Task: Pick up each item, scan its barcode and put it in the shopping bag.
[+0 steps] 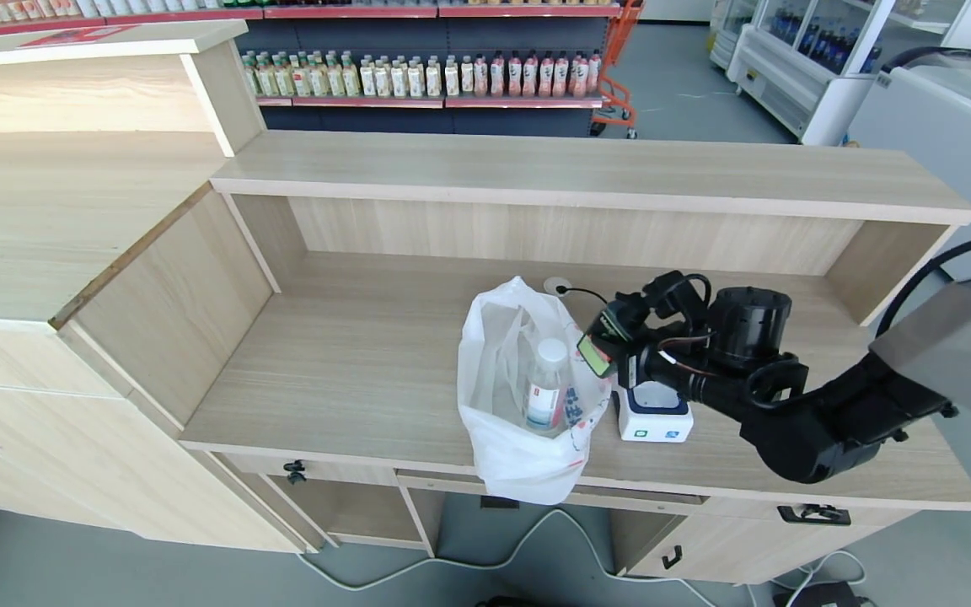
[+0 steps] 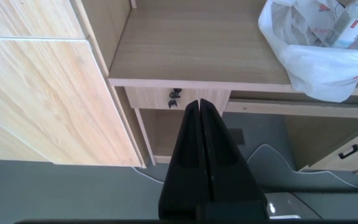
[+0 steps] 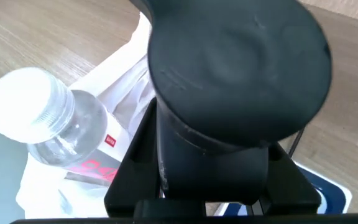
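Fingers of the right tool (image 1: 612, 339) are clamped on a dark cylindrical container with a green label (image 1: 593, 352), tilted at the rim of the white plastic shopping bag (image 1: 502, 421), just above the small white box-shaped scanner (image 1: 654, 415) beside it. Inside the bag a clear plastic bottle with a white cap (image 1: 546, 384) stands upright; bag and scanner sit at the front of the light wooden desk (image 1: 351, 362). The left tool (image 2: 199, 104) hangs low before that front edge, fingers pressed together on nothing.
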